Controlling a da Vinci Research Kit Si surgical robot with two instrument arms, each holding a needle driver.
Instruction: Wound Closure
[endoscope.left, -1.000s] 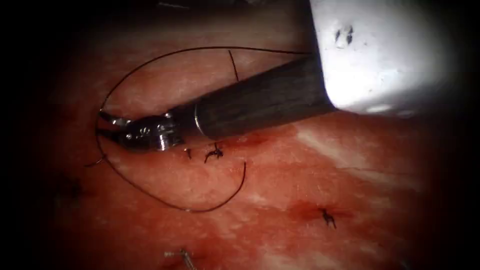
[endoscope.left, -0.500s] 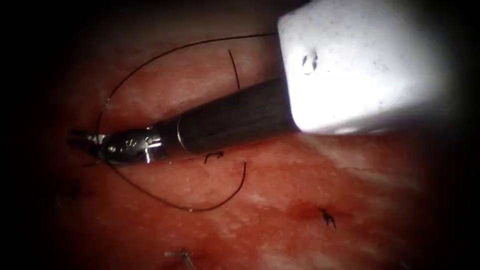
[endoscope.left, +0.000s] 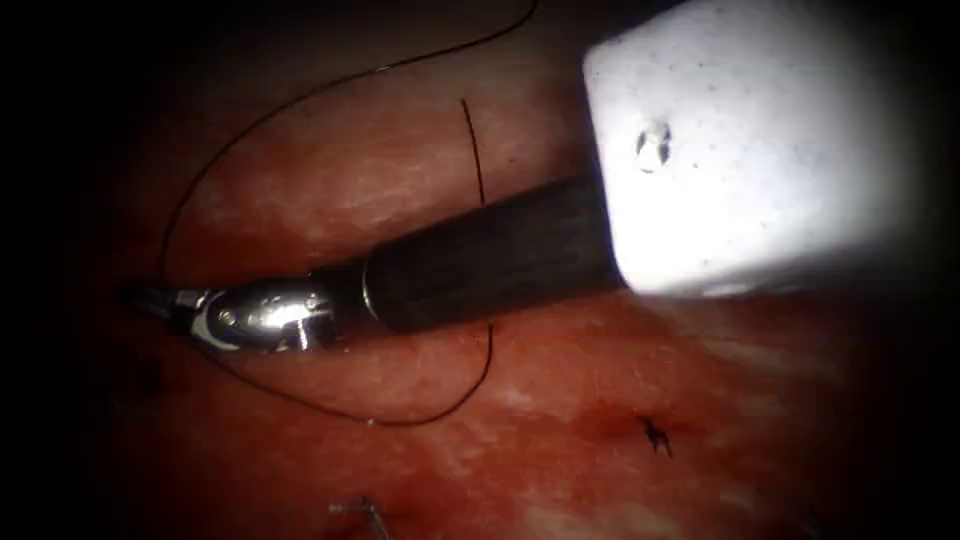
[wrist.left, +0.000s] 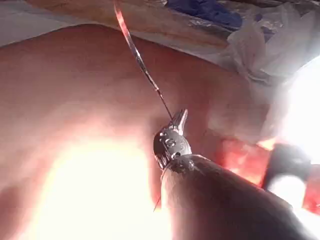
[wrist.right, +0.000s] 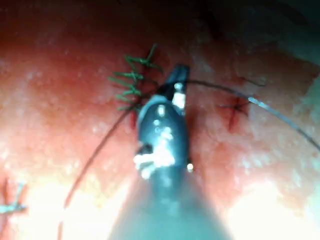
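Observation:
The right tool reaches in from the right, low over the tissue, and its shaft crosses the middle. Its jaws are shut on the dark thread at the left end of a wide loop. From there one strand arcs up and off the top, and another curves under the shaft. In the right wrist view the same jaws pinch the thread beside a cluster of stitch ends. In the left wrist view, the left tool is shut on a taut strand of thread.
A tied stitch knot sits on the tissue at lower right. A short cut end of thread stands up behind the shaft. A small pale metal glint lies near the bottom edge. Red fluid stains the tissue around the stitches.
The right tool's jaws, open a second ago, have shut on the thread and moved left. The loop's upper strand has lifted toward the top edge.

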